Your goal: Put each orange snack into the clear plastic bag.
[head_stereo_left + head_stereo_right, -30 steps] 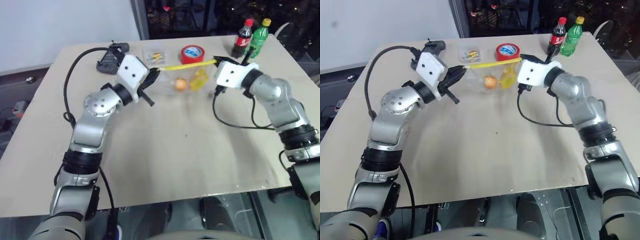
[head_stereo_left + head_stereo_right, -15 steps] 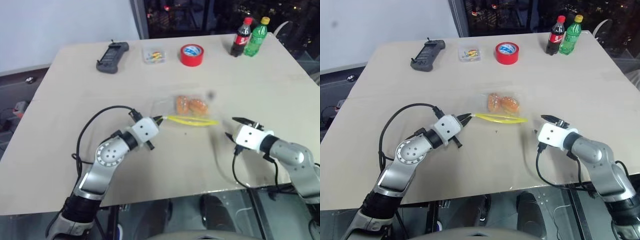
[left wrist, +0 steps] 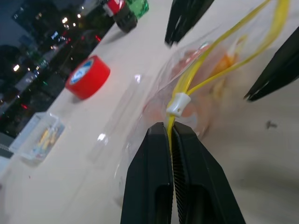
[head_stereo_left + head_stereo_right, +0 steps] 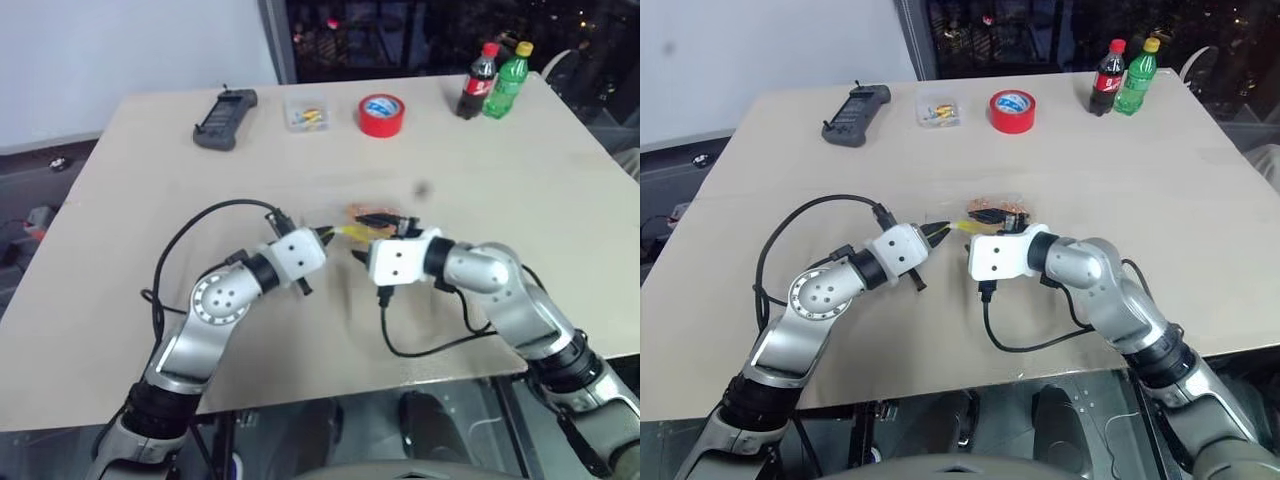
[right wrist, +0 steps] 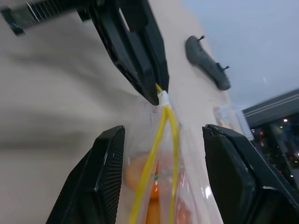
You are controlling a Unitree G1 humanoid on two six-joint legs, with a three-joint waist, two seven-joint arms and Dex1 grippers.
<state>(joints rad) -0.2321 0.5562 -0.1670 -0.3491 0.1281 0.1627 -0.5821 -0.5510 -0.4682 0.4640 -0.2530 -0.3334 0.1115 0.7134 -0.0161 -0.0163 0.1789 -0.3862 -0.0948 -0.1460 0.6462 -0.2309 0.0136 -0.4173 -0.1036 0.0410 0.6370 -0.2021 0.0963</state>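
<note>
The clear plastic bag (image 3: 135,107) lies on the table with both orange snacks (image 5: 140,173) inside it. My left gripper (image 4: 322,236) is shut on the near end of the bag's yellow seal strip (image 3: 196,77), right by its white slider. Just to its right, my right gripper (image 4: 365,235) stands open, one black finger on each side of the strip and touching nothing. In the head views this gripper hides most of the bag and snacks (image 4: 1005,205).
At the table's far side stand a black handheld controller (image 4: 224,116), a small clear box (image 4: 307,112), a red tape roll (image 4: 382,113), a cola bottle (image 4: 476,80) and a green bottle (image 4: 505,77). The table's front edge runs just below both arms.
The bag, held up by both grippers a second ago, came down onto the table. My right gripper let go, opened, then swung left to straddle the seal strip beside the left gripper.
</note>
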